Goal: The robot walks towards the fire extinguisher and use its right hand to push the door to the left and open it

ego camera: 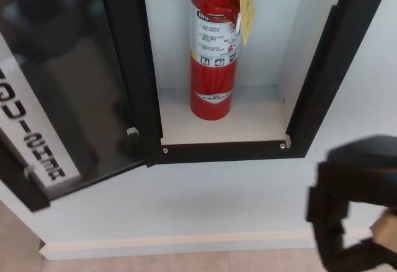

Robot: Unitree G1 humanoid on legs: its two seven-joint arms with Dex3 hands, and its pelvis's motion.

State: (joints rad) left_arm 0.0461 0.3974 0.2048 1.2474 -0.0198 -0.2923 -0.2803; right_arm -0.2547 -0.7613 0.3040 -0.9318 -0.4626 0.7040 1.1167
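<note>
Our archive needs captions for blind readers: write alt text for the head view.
A red fire extinguisher stands upright in a wall cabinet whose glass door is swung open to the left. The robot's black right hand hangs blurred at lower right, clear of the cabinet.

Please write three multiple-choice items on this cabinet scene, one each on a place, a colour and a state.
1. Where does the extinguisher stand?
A. on the floor below the cabinet
B. on the shelf inside the cabinet
C. hung on the door

2. What colour is the tag hanging on the extinguisher?
A. yellow
B. blue
C. green

3. How is the door?
A. shut over the opening
B. taken off and lying on the floor
C. swung open to the left

Answers:
1 B, its base rests on the white shelf within the black frame.
2 A, a yellow tag hangs beside its white label.
3 C, the glass door stands left of the opening and the extinguisher shows uncovered; the right hand is low at the right, apart from the door.
</note>
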